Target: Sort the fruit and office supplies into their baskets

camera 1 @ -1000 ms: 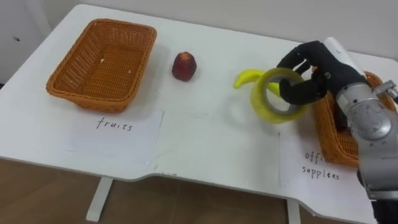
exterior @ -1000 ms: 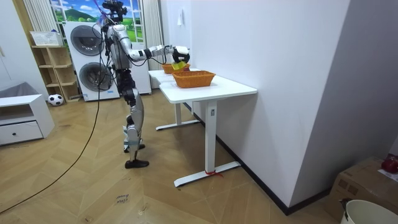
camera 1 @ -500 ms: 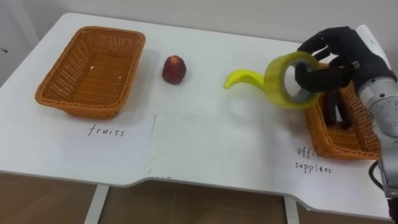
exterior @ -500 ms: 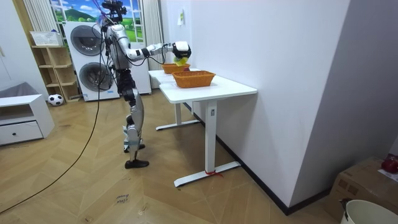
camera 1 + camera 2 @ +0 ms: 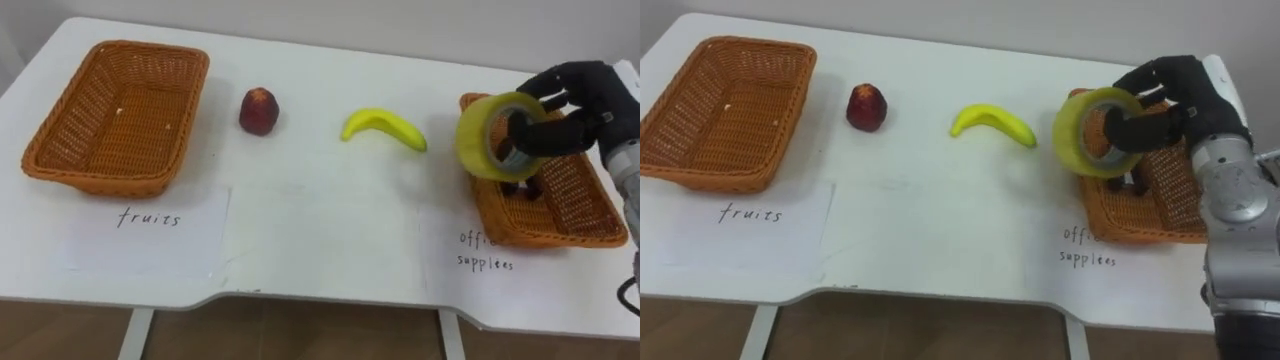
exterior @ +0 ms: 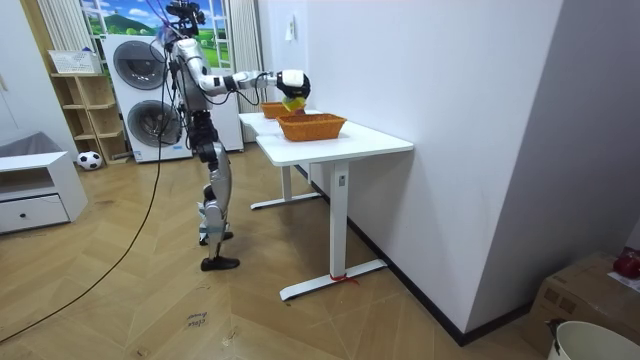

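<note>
Stands upright on the wood floor at the long side of a white rectangular table [image 5: 320,230], with stacked white washing machines [image 6: 150,95] behind, and reaches the right arm out over the tabletop. At the table's left end, a rectangular orange wicker basket [image 5: 95,178], with a hand-lettered white paper sheet [image 5: 150,235] lying just in front of it. At the right end, a second orange wicker basket [image 5: 560,235], likewise with a second lettered paper sheet [image 5: 470,285] before its front wall; inside, something small and dark, too hidden to tell. Over that basket's left edge, the black right hand [image 5: 580,105], fingers and thumb curled through and round a wide yellow roll of adhesive tape [image 5: 478,140], holding it in the air with the hole facing the robot. Between the baskets, on bare tabletop: a curved yellow banana [image 5: 385,124], near the right-hand basket but apart from it, and a small round red fruit [image 5: 259,110], just right of the left-hand basket, touching nothing.
</note>
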